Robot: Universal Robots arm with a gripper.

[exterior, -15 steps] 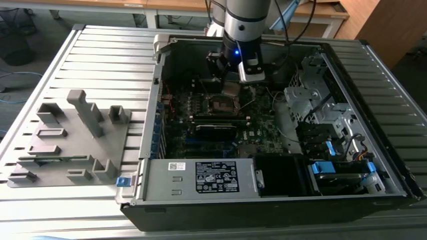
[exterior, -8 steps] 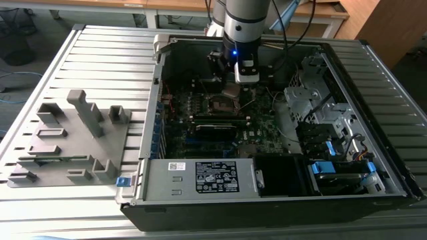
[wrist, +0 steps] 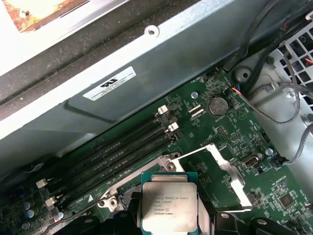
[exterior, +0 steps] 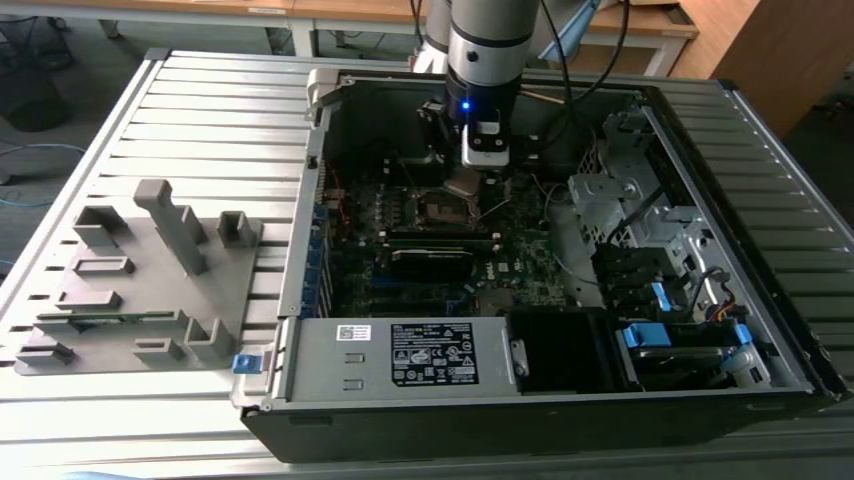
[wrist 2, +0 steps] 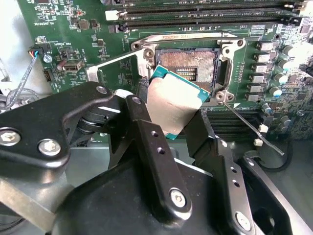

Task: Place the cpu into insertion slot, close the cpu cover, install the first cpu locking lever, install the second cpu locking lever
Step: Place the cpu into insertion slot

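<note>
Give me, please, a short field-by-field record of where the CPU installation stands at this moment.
gripper: shut on the cpu
cpu: held above the insertion slot, not seated
insertion slot: empty, contact field exposed
cpu cover: open, lying beside the slot
locking lever: one thin lever unlatched, angling away from the slot's corner

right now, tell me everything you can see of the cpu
The cpu is a small flat square chip with a dull silver-grey metal top, printed in the first wrist view, on a thin teal-green board that shows as a border. The gripper clamps it by two opposite edges. It hangs tilted over the open insertion slot, not seated, with one corner near the slot's rim; I cannot tell whether it touches.
</note>
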